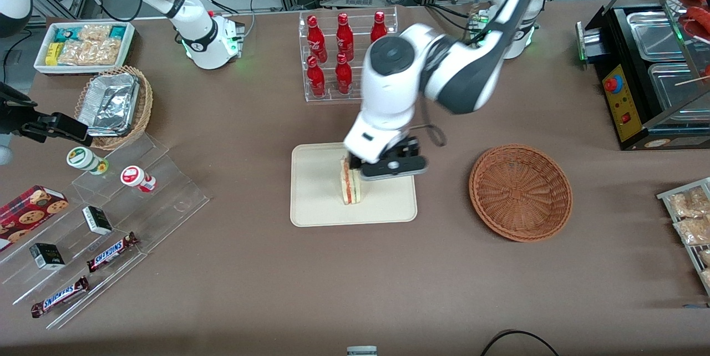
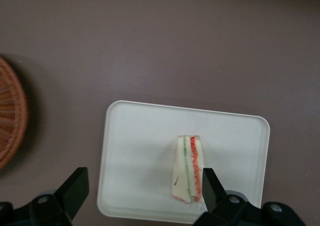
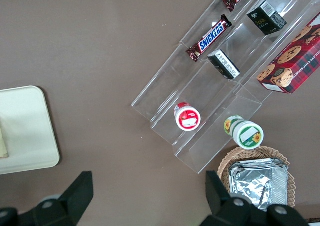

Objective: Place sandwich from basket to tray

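One sandwich (image 2: 188, 169) stands on the one cream tray (image 2: 135, 151). The gripper (image 2: 142, 191) hangs just above it, fingers spread wide and holding nothing. One brown basket (image 1: 520, 192) lies beside the tray, empty.

Red bottles (image 1: 338, 56) stand in a clear rack. A foil container (image 1: 110, 104) sits in a tan basket (image 1: 143, 109). Two Snickers bars (image 1: 112, 251), small dark boxes (image 1: 97, 219) and a cookie box (image 1: 30, 205) lie on clear steps (image 1: 177, 189).
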